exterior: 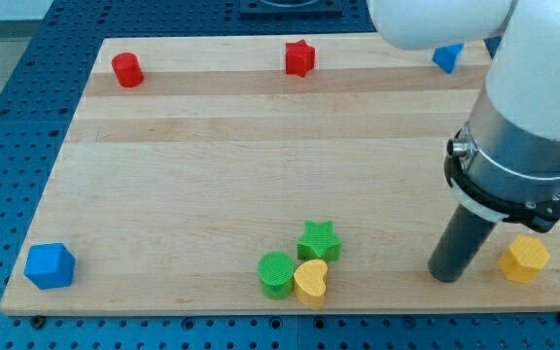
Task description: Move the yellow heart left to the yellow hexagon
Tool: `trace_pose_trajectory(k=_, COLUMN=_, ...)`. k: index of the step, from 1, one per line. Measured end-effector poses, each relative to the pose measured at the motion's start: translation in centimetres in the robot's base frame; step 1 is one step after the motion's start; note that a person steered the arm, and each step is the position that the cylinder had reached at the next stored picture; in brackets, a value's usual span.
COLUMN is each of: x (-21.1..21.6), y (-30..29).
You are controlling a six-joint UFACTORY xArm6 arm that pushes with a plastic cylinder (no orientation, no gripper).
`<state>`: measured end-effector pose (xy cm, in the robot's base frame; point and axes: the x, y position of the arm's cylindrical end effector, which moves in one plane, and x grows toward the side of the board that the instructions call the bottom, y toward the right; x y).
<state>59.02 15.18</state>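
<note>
The yellow heart (pixel 311 280) lies near the board's bottom edge, a little right of centre. It touches a green cylinder (pixel 276 273) on its left and a green star (pixel 319 240) just above it. The yellow hexagon (pixel 524 259) lies at the bottom right of the board. My tip (pixel 444 275) rests on the board between them, close to the hexagon's left side and well right of the heart. The rod rises from the tip into the arm's grey and white body, which hides the board's right edge.
A blue cube (pixel 49 265) sits at the bottom left corner. A red cylinder (pixel 127 70) and a red star (pixel 299 58) lie along the top edge. A blue block (pixel 446 58) at the top right is partly hidden by the arm.
</note>
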Motion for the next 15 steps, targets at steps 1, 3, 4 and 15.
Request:
trace_pose_trajectory(k=1, x=0.0, y=0.3)
trace_pose_trajectory(k=3, x=-1.0, y=0.3)
trace_pose_trajectory(k=4, x=-2.2, y=0.3)
trace_pose_trajectory(k=15, x=0.6, y=-36.8)
